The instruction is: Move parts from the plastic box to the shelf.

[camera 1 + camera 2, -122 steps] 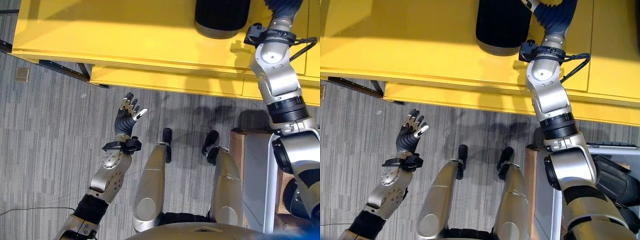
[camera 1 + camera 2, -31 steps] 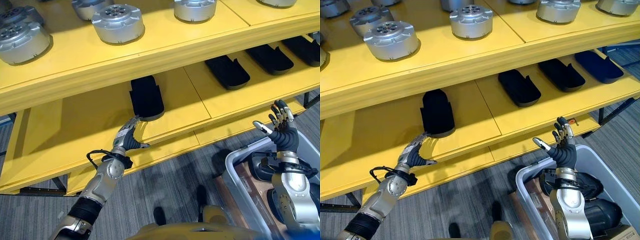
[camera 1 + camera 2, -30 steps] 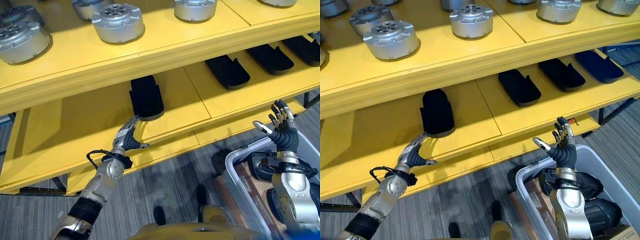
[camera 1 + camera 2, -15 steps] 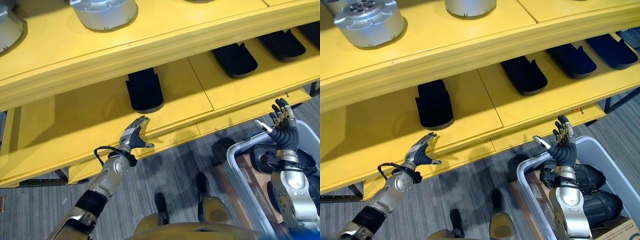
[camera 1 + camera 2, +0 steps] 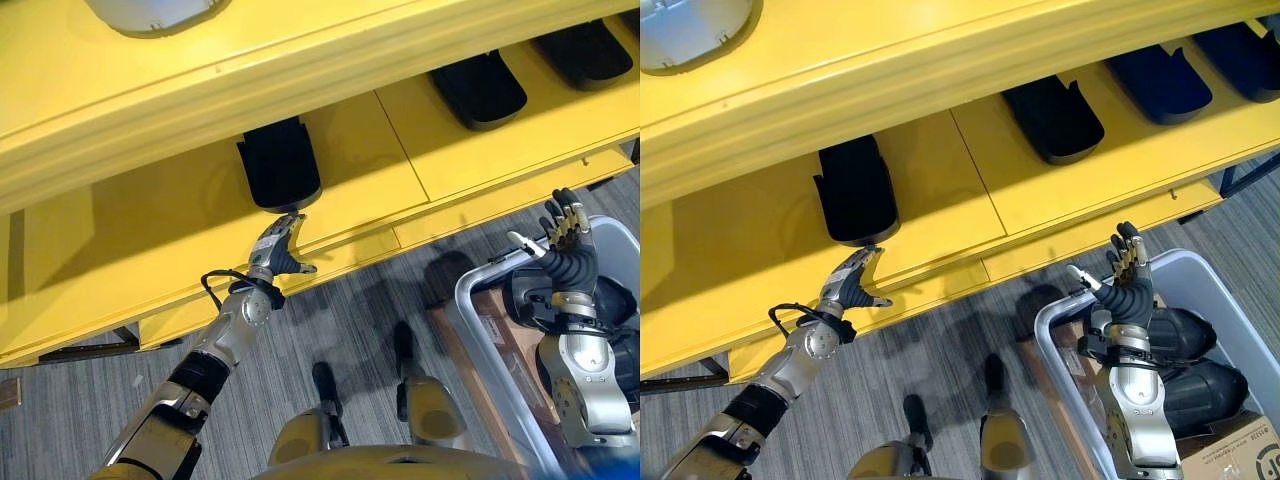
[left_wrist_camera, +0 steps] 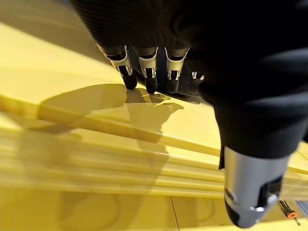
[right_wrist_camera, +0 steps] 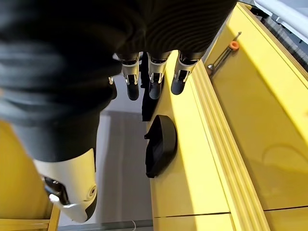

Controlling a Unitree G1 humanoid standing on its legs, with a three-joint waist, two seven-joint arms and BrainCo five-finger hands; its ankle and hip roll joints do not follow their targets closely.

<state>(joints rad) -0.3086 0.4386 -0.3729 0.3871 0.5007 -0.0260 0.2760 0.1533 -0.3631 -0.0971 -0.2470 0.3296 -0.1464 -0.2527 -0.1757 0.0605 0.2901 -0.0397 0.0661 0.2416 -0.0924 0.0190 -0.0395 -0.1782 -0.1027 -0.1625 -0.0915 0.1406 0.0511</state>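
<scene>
Left hand (image 5: 278, 252) open, just below black part (image 5: 279, 168) on shelf (image 5: 150, 230).

Bright yellow shelf (image 5: 940, 190) carrying matte black parts (image 5: 855, 195). Opaque pale grey plastic box (image 5: 1230, 310) on a grey streaked carpet floor (image 5: 940, 340). Silver fingers (image 5: 1127, 255) have dark tips.
</scene>
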